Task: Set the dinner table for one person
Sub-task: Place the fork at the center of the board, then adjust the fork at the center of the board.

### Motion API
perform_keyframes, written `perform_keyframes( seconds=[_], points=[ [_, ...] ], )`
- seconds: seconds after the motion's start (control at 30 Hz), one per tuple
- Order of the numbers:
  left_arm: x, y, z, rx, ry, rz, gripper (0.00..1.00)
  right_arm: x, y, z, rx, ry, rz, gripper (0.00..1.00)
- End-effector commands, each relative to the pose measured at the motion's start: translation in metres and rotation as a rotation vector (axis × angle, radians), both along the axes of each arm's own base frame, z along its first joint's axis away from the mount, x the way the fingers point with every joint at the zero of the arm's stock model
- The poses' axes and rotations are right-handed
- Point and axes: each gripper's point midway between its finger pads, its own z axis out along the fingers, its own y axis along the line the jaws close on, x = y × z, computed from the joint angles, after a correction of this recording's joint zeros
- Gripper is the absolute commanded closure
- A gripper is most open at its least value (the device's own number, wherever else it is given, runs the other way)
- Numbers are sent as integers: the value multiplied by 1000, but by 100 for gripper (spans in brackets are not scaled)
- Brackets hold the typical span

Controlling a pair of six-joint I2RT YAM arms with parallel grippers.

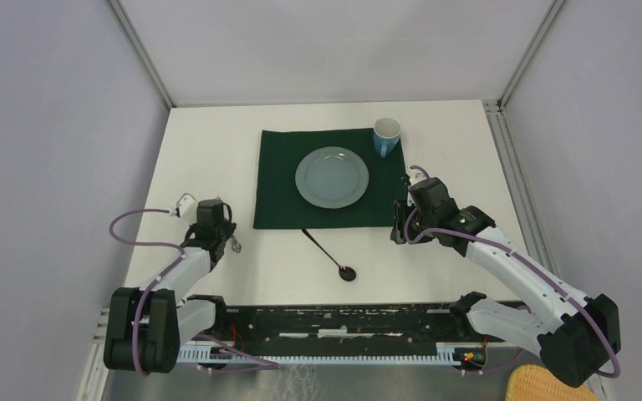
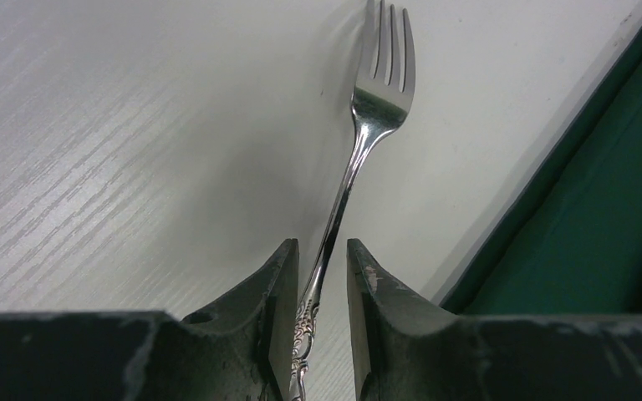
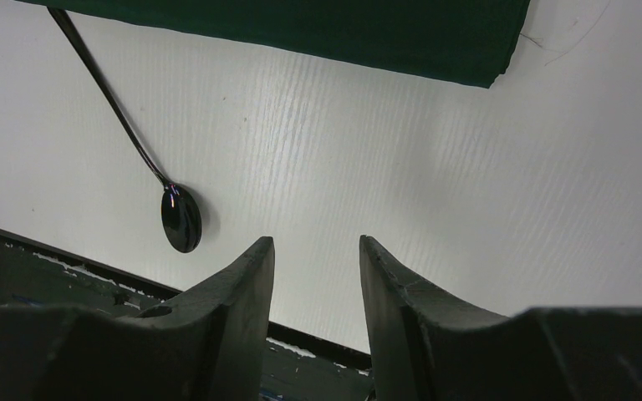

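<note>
The dinner table (image 1: 209,150) is a white top carrying a dark green cloth (image 1: 280,200), with a grey plate (image 1: 333,177) in the cloth's middle and a blue cup (image 1: 386,136) at its far right corner. A silver fork (image 2: 382,109) lies on the white surface just left of the cloth (image 2: 602,225). My left gripper (image 2: 323,251) is open, and the fork's patterned handle runs between its jaws, close to the left finger with a gap on the right. A dark spoon (image 1: 334,257) lies below the cloth. My right gripper (image 3: 316,246) is open and holds nothing, right of the spoon (image 3: 180,219).
Grey walls close the table in on the left, back and right. The black rail (image 1: 343,322) with the arm bases runs along the near edge. A wicker basket (image 1: 543,386) shows at the bottom right, off the table.
</note>
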Motion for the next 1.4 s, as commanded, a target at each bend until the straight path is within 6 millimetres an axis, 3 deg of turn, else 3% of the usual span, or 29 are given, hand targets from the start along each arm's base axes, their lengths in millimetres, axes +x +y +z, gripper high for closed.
perform_keyframes(
  seconds=[0.0,0.27,0.43,0.63,0.83,1.07,1.17,1.37],
  points=[
    [12,-1,4,-31,-44,14,65,5,1,7,14,-25,-8,52],
    [19,-5,0,-44,-28,-6,66,4,1,6,16,-19,-16,52],
    [23,-4,6,-37,-41,-9,80,4,0,5,14,-18,-23,52],
    [25,-3,9,-25,-31,-11,84,5,2,2,19,-9,-28,52],
    [30,0,23,-5,-43,-15,95,5,2,1,22,-7,-35,52],
    [36,3,36,31,-14,-23,98,5,3,-2,31,0,-45,52],
    [37,5,34,44,39,-23,98,6,4,-2,33,-2,-46,52],
    [36,4,11,47,175,-38,98,6,4,-2,33,-2,-46,52]
  ],
)
